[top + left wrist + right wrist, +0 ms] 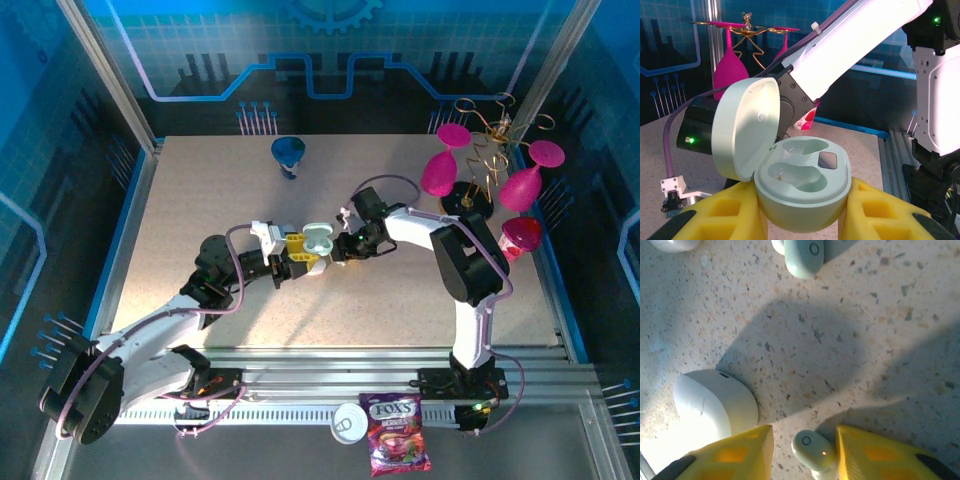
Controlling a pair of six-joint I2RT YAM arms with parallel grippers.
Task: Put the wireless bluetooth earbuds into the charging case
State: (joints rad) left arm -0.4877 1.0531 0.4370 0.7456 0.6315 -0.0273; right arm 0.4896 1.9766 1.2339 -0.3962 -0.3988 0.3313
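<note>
Left gripper [805,217] tight around charging case [801,186]

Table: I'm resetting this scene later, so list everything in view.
open case: 1, mint, wells empty, in left claw
shut case: 1, white, on table by right claw
earbuds: 2, pale; one inside right claw, another farther off
funnel: 1, blue, far middle
glasses: 2, pink, hanging on rack
rack: 1, gold, far right
cup: 1, pink-patterned, right edge
candy bag: 1, purple, front rail
can: 1, white, left of bag
table: 1, speckled beige
left claw: yellow fingers, shut on open case
right claw: yellow fingers, open astride an earbud
</note>
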